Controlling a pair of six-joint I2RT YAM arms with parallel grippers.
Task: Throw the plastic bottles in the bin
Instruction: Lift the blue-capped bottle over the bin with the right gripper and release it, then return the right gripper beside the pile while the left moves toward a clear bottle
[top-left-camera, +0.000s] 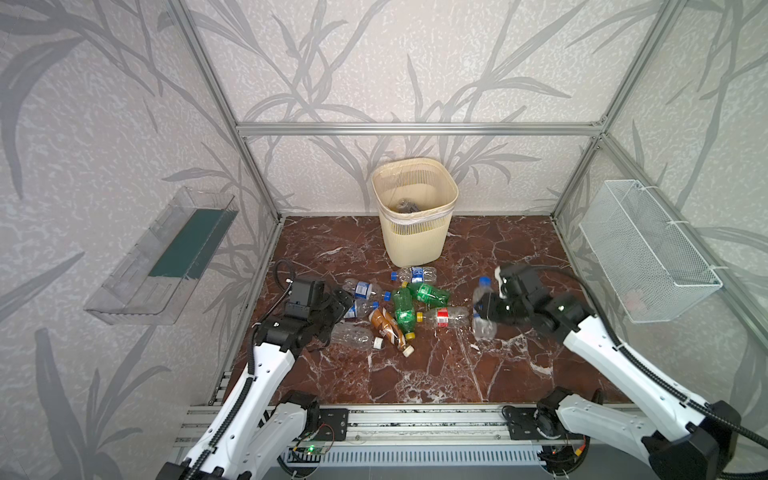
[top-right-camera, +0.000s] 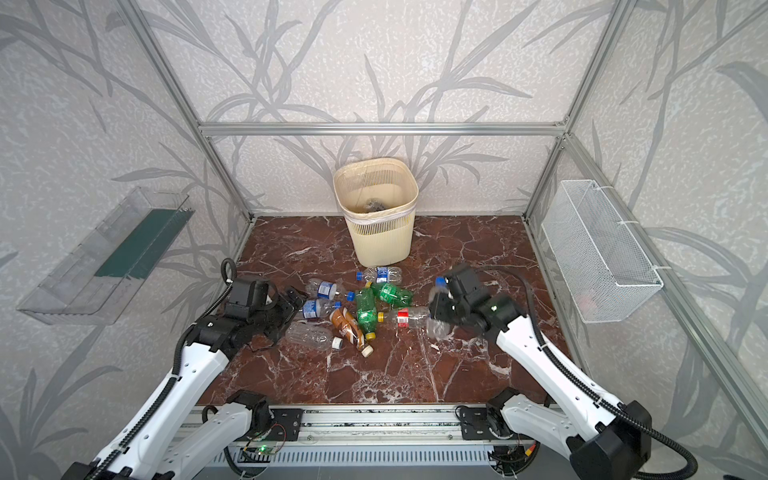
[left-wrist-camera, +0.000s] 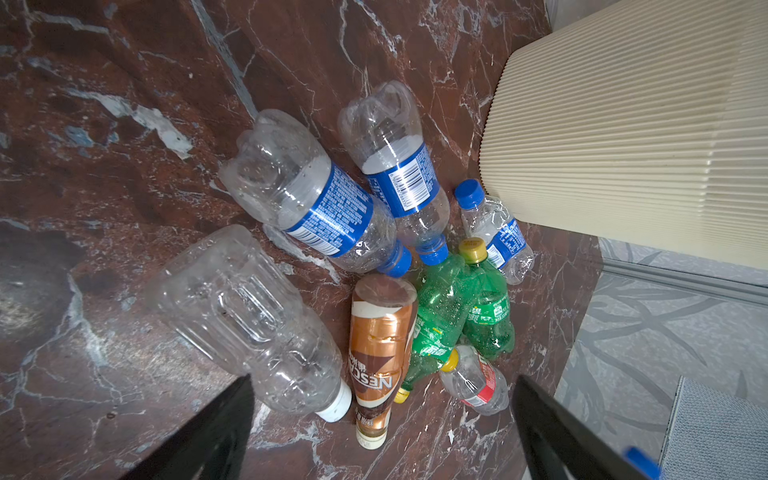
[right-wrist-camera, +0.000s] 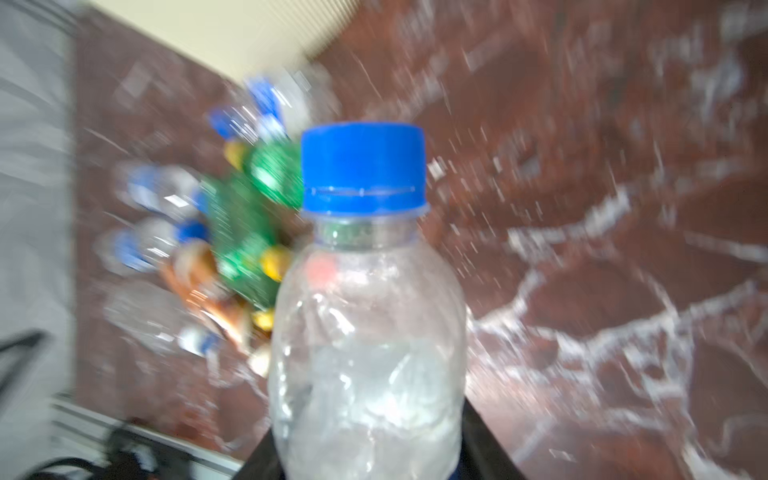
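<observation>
Eight plastic bottles (top-left-camera: 402, 309) lie heaped mid-frame on the marble bench (top-left-camera: 436, 374) before the cream bin (top-left-camera: 415, 241), the left gripper (top-left-camera: 343, 301) gapes empty beside them, and the right gripper (top-left-camera: 484, 309), clamped on a ninth, blue-capped bottle (right-wrist-camera: 365, 332) at centre right, is just letting it go in a fast swing, tossing it toward the bin.

Near bench (top-left-camera: 436, 374): bare, free to cross.
Centre: bottle pile (top-left-camera: 401, 309) blocks low passes.
Behind pile: bin (top-left-camera: 415, 239), with bare bench either side.
</observation>
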